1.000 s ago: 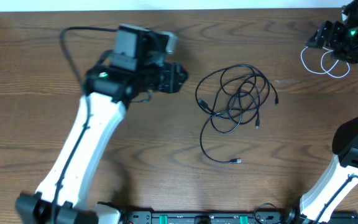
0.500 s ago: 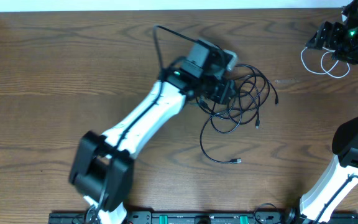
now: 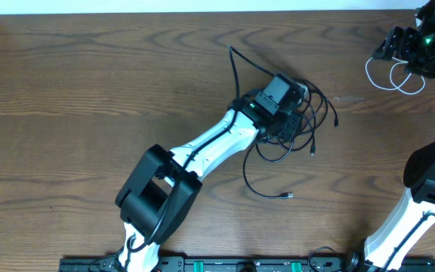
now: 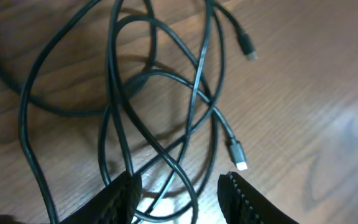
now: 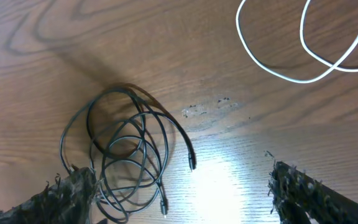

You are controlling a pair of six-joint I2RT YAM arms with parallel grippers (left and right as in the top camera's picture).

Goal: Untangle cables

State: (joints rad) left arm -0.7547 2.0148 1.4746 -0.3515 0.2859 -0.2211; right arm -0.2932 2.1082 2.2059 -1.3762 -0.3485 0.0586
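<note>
The black cables lie tangled just right of the counter's middle, the short white cable looped at its far right corner. The left claw is part open above the tangle's strands; the right claw gapes wide near the white cable

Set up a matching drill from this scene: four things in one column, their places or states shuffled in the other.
Things:
1. white cable
2. black cables
3. left gripper
4. right gripper

Places or states:
A. tangled in the middle
B. open wide, nothing between its fingers
C. loose loops at far right
D. fingers above black strands

Pairs: 1-C, 2-A, 3-D, 4-B
</note>
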